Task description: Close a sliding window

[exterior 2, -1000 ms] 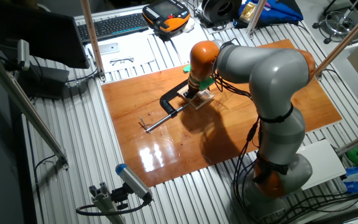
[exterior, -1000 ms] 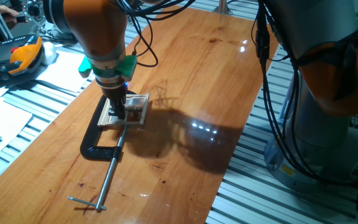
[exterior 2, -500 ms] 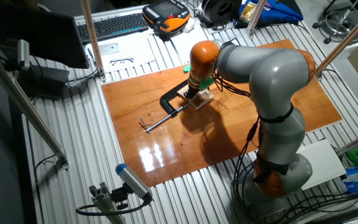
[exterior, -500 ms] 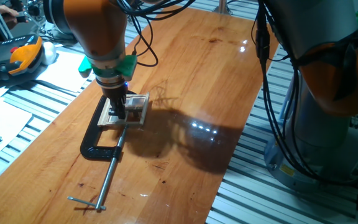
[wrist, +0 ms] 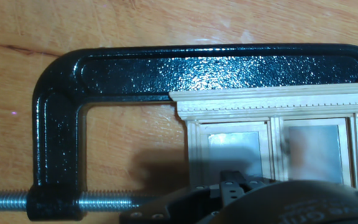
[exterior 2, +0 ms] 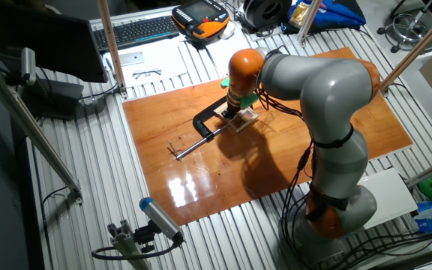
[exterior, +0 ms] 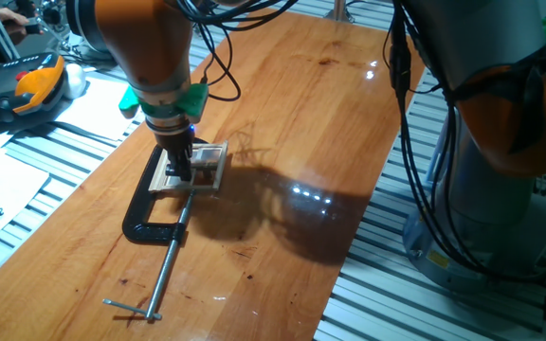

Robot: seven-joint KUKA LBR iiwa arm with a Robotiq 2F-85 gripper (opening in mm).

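sliding window [wrist: 272, 134], frame centre | light, fragile wood; push your sash rail only | C-clamp [wrist: 61, 124] pins it | gripper [exterior: 180, 169] jaws: cannot tell

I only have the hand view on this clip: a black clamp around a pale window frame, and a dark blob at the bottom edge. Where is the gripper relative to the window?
Observer: From one fixed view, the gripper points straight down onto the sliding window, fingertips at its near half.
Operator: Are the fingers open or shut?
Observer: I cannot tell; they merge into one dark shape there, and the other fixed view is too distant.
Operator: How far does the clamp's screw run?
Observer: The C-clamp has a long steel screw extending away from the window, ending in a crossbar handle lying on the wooden table.
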